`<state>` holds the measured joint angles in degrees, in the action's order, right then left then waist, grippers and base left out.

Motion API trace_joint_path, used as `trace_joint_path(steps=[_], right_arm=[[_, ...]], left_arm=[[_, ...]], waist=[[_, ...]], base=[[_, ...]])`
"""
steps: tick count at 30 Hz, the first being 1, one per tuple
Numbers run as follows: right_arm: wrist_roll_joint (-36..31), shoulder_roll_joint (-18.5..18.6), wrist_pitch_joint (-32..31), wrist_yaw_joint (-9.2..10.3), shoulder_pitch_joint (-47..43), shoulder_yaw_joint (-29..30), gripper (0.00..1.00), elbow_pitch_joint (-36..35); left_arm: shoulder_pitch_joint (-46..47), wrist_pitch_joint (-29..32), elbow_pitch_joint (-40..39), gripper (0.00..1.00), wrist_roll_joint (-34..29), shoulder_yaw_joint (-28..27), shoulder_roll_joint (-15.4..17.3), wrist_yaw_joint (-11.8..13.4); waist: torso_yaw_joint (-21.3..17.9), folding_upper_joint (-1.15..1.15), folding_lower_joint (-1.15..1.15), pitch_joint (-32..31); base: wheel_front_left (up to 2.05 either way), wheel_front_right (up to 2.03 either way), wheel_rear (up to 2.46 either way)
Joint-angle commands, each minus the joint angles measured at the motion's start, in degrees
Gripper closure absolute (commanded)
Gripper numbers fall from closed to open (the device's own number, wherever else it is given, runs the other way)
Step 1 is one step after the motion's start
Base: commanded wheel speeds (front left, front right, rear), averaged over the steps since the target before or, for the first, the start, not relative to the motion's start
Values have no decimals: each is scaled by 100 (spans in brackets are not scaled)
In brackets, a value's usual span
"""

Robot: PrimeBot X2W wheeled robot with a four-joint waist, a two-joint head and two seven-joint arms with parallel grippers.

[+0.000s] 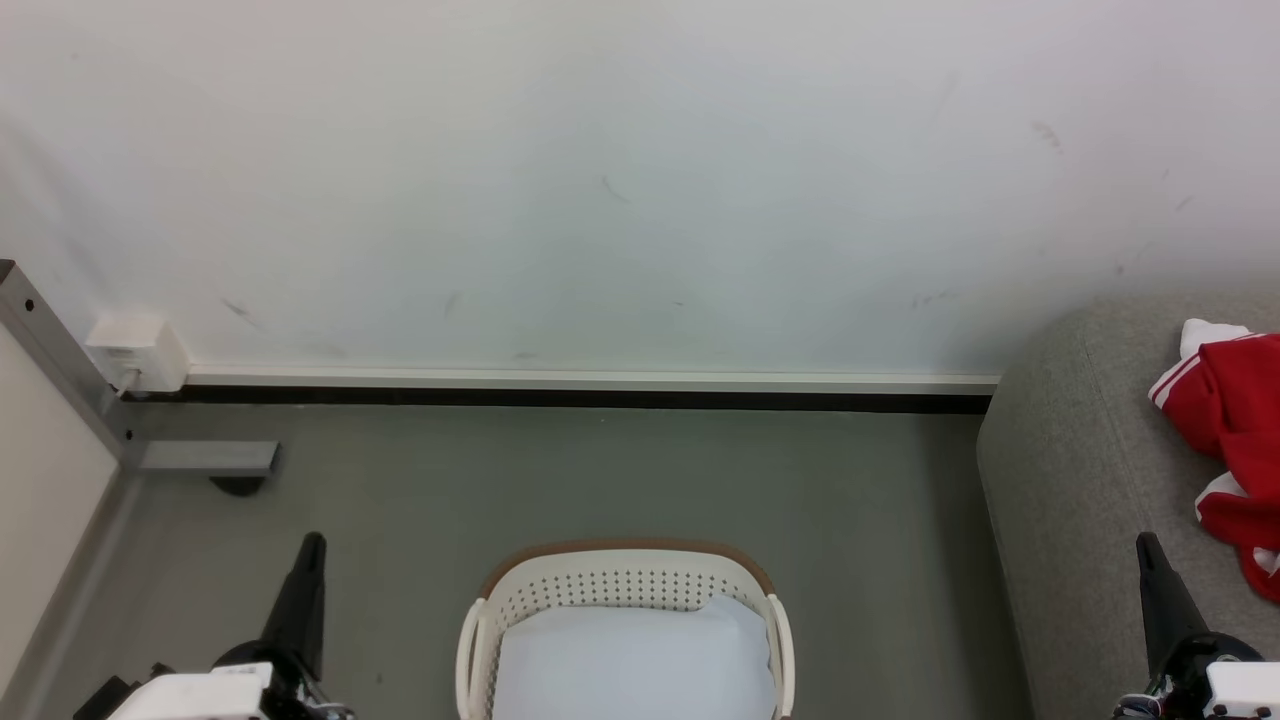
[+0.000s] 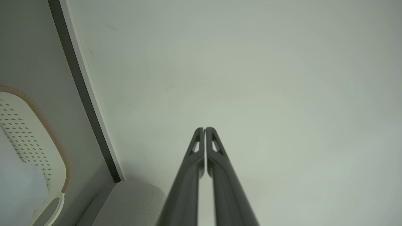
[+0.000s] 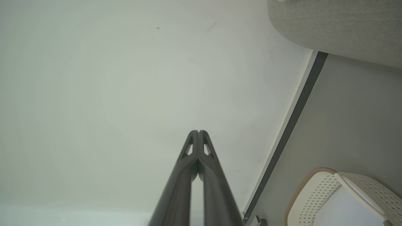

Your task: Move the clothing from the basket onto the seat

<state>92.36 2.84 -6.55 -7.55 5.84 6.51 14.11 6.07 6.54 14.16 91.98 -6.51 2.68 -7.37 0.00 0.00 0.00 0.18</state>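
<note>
My left gripper [image 1: 314, 545] and right gripper [image 1: 1146, 542] sit pinched closed, holding nothing. I see the clothing [image 1: 1235, 410] lying on the seat [image 1: 1075, 470], apart from the basket [image 1: 620, 588].

The basket [image 1: 625, 585] stands on the floor [image 1: 600, 480] at the near middle, with a flat sheet [image 1: 635, 660] lying in it. To its right, apart from it, the sofa [image 1: 1070, 480] reaches back to the wall [image 1: 600, 180]. The clothing [image 1: 1235, 430] lies on the sofa at the far right. A skirting board [image 1: 590, 381] runs along the wall's foot behind the basket. The left gripper [image 1: 314, 545] is left of the basket, and the right gripper [image 1: 1145, 545] is to its right, over the sofa.
</note>
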Motion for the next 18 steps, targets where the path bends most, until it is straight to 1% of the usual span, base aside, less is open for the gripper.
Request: trace_joint_path(steps=[1, 18], right_arm=[[12, 0, -12, 13, 72, 21, 100, -31], [12, 0, -12, 13, 72, 20, 100, -31]], left_arm=[[39, 17, -21, 100, 82, -8, 40, -28], [39, 17, -21, 100, 82, -8, 40, -28]], waist=[[0, 0, 0, 0], [0, 0, 0, 0]], base=[[0, 0, 0], [0, 0, 0]])
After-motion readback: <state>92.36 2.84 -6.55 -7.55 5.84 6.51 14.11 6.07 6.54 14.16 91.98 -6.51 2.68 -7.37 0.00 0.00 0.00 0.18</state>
